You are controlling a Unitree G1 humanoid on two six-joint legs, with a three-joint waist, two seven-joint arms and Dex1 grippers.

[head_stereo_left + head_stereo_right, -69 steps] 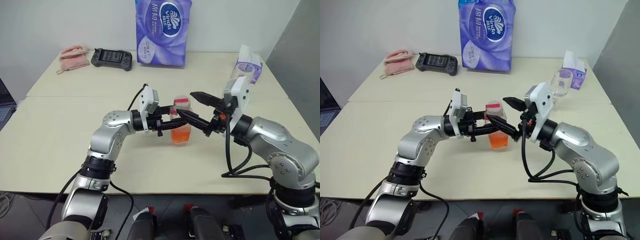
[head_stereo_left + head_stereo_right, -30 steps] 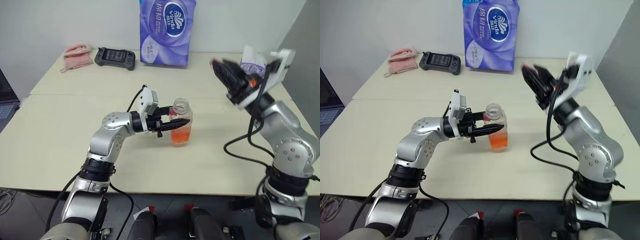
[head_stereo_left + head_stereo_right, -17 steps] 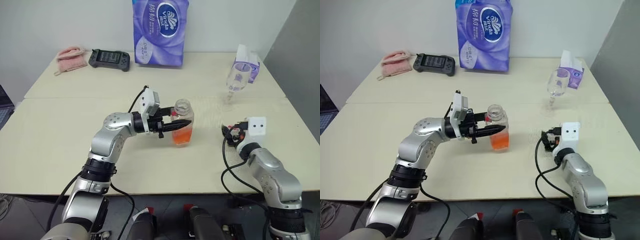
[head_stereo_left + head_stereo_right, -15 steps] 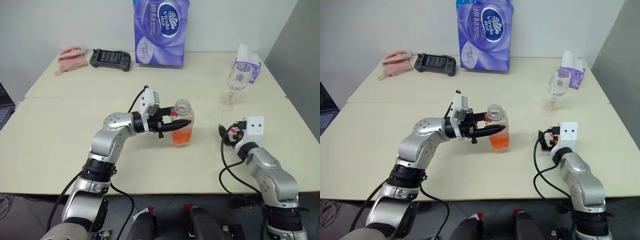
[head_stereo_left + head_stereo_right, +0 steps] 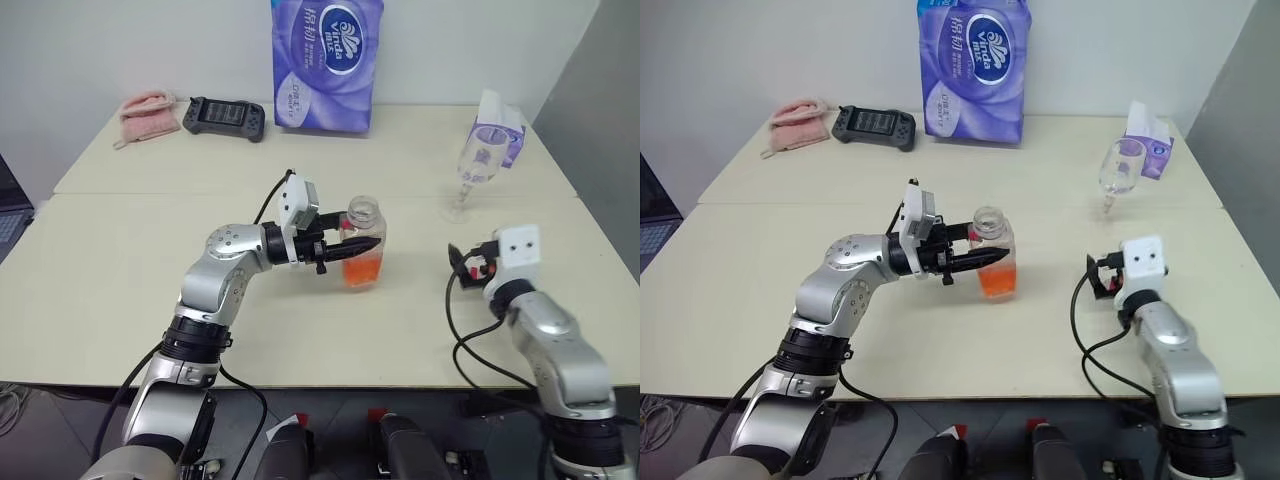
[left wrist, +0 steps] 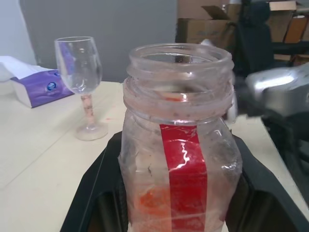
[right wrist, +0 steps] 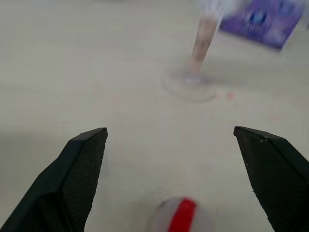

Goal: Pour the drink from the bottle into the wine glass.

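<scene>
Here the left gripper (image 5: pixel 352 247) clamps the uncapped clear plastic bottle (image 5: pixel 364 243) — right gripper (image 7: pixel 176 169) spread wide, empty.

Head pair overlooks table (image 5: pixel 100 300); both wrist views share wine glass (image 6: pixel 82 82).

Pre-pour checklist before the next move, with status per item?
1. Bottle held: ok, left gripper shut on it, upright.
2. Cap off: ok, neck is open in the left wrist view; cap lies on the table between the right gripper's fingers.
3. Drink in bottle: ok, orange liquid in the lower part.
4. Wine glass upright: ok, standing by the tissue box.
5. Right gripper free: ok, open, holding nothing.
6. Glass steadied for pouring: not ok, nothing holds it.
</scene>
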